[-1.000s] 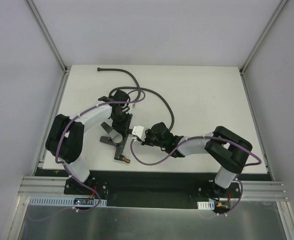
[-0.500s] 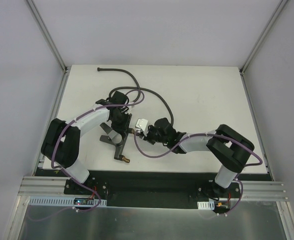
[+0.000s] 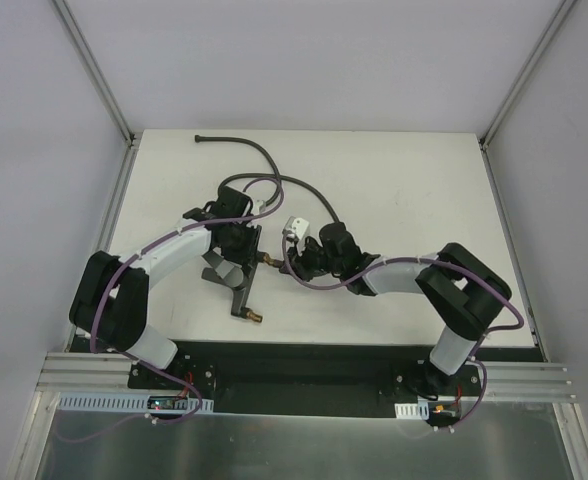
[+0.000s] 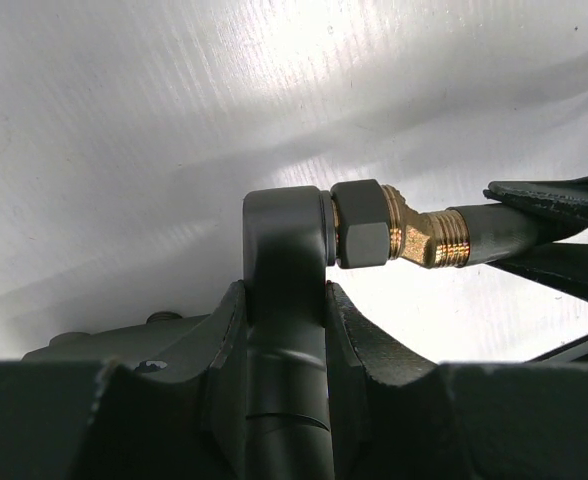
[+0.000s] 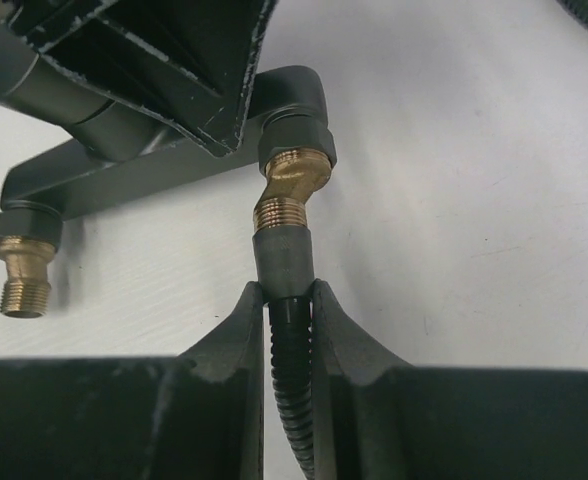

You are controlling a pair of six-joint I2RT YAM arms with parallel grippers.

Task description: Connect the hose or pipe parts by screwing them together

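Top view: one hose and one forked fitting lie on the table. The fitting is near the front edge, with bare surface to the right and beyond.

Left wrist view: my left gripper clamps one fitting branch.

Right wrist view: my right gripper pinches the hose at its dark end collar, which meets the fitting's brass connector. I cannot tell if the threads are engaged.

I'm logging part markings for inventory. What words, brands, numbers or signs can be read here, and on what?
None readable.
The forked fitting, the hose and its dark end collar show no markings.
The small board at the left arm's base is too small to read.
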